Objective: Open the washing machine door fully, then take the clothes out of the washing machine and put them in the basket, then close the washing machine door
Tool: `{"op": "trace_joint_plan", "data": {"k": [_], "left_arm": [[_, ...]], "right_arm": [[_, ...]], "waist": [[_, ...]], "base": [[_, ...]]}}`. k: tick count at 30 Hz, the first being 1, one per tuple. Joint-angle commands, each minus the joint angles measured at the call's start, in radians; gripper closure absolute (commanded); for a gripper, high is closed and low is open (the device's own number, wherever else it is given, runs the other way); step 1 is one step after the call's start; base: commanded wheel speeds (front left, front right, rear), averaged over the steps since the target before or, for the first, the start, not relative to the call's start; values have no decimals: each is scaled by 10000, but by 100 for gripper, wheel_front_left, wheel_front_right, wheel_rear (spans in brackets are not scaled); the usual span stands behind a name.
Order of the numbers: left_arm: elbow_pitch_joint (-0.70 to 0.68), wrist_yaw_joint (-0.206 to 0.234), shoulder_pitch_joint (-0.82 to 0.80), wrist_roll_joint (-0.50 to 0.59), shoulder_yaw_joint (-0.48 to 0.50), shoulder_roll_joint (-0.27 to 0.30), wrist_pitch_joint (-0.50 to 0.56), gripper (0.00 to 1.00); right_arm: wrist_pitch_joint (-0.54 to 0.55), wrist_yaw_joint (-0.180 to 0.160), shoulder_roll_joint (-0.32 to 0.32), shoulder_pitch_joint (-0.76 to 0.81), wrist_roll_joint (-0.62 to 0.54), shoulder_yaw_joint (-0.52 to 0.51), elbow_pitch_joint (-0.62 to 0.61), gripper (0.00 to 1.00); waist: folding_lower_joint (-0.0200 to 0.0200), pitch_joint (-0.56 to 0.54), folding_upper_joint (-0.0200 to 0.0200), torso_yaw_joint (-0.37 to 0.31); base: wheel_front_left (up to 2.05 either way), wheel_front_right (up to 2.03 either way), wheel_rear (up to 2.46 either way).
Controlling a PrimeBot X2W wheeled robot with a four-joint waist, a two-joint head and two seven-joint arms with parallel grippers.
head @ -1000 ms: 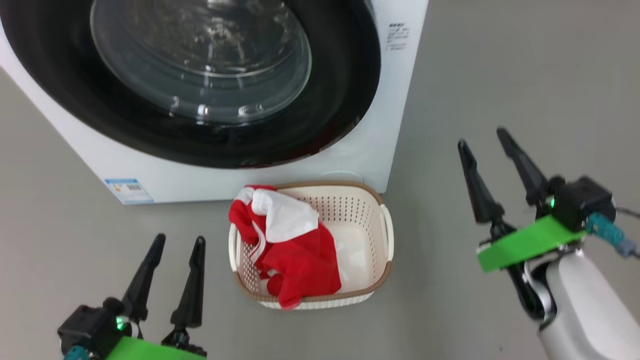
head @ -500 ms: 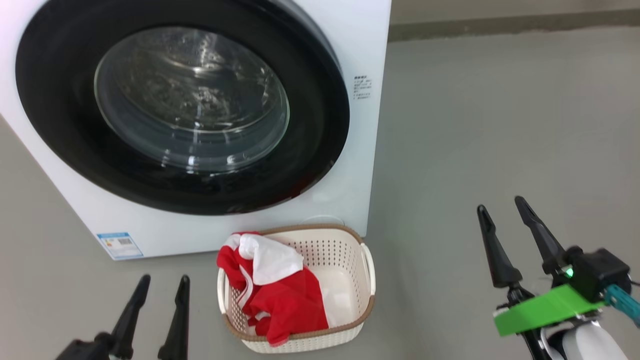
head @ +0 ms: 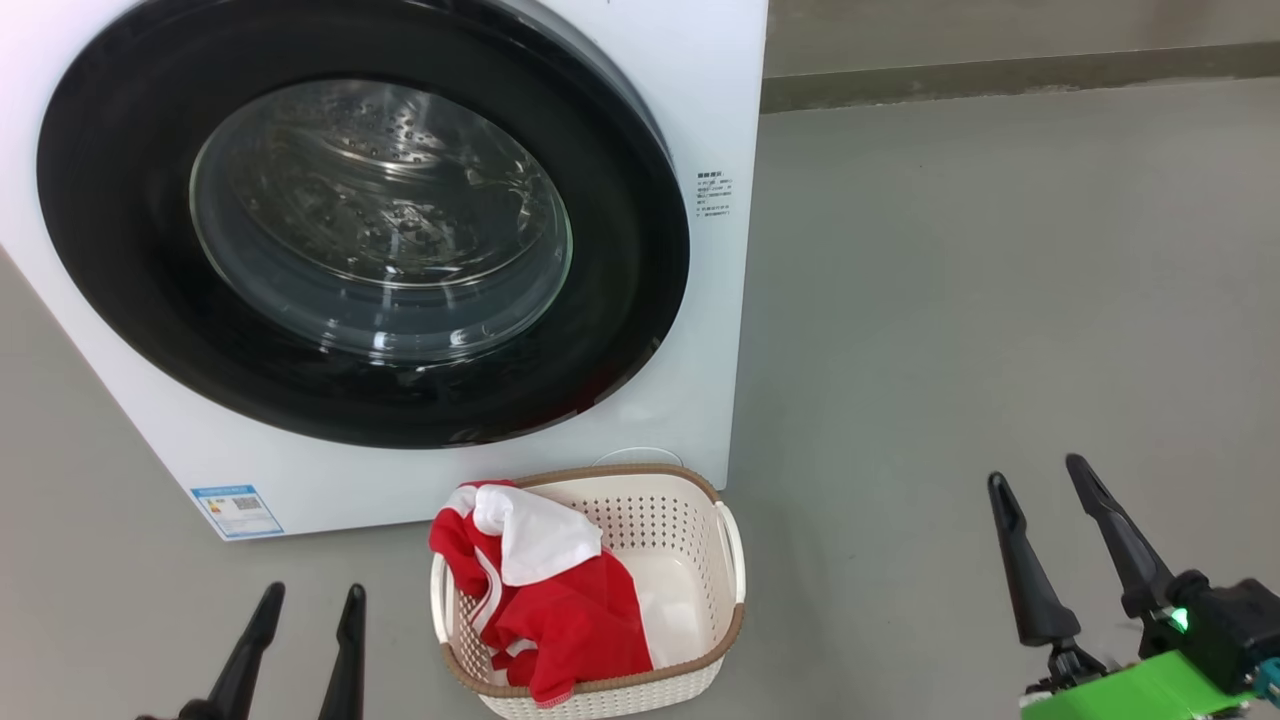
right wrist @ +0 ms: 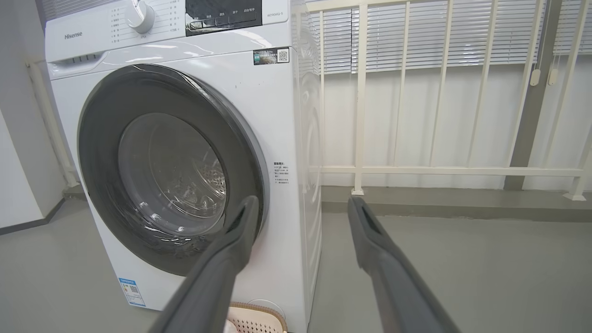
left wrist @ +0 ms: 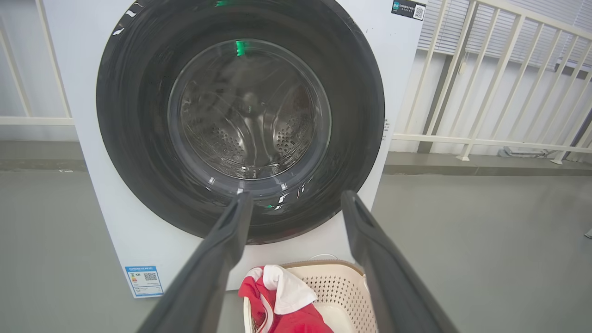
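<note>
Red clothes (head: 575, 630) lie in the basket (head: 655, 522), near the left pincer (head: 313, 597).

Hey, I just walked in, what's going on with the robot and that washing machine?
A two-armed robot is on laundry duty. The washing machine door looks shut against the washing machine. The red and white clothes lie in the basket on the floor just in front, partly draped over its rim. The left gripper and right gripper are both open, empty and touching nothing, so the job looks finished.
</note>
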Motion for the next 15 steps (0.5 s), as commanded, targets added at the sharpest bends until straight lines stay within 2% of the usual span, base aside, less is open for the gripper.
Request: {"op": "trace_joint_plan", "data": {"k": [1,15], "left_arm": [[-315,-56,-120,99,412,85,-78,0],[-332,-56,3,265,613,-24,-78,0]], "right_arm": [[-61,-11,-155,-86,56,123,-329,0],[-61,-11,-24,6,27,114,-254,0]], "waist": [[0,1,0,-5],[0,89,0,-9]], "base": [[0,0,0],[0,0,0]]}}
